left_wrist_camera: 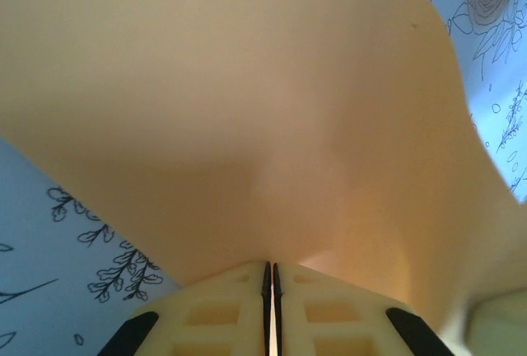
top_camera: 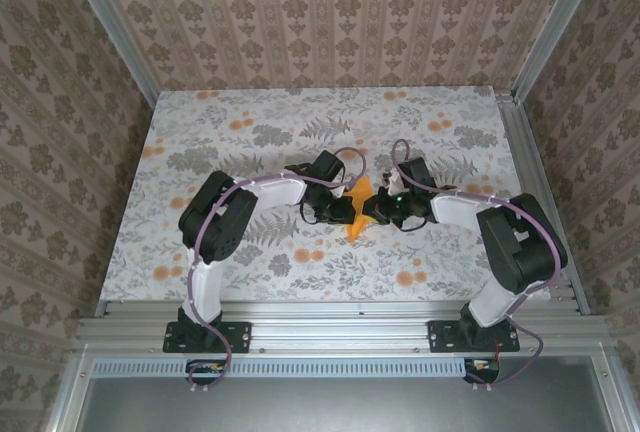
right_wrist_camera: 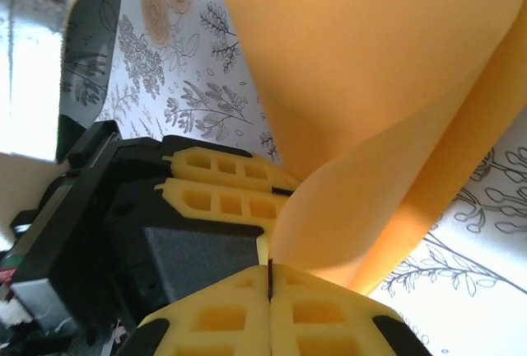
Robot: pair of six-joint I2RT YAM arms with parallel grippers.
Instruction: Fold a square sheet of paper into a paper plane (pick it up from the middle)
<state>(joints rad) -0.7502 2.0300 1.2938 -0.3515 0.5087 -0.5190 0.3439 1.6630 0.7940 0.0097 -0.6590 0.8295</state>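
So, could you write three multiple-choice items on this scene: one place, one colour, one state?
1. Where is the square sheet of paper?
A. on the metal frame
B. between both tools, near the middle of the table
C. against the back wall
2. Its colour?
A. blue
B. white
C. orange
3. The right tool is:
A. shut on the sheet
B. wide open
C. shut, far from the sheet
Answers: 1 B, the top view shows it between the left tool and the right one; 2 C, every view shows orange; 3 A, the right wrist view shows it closed on the paper.
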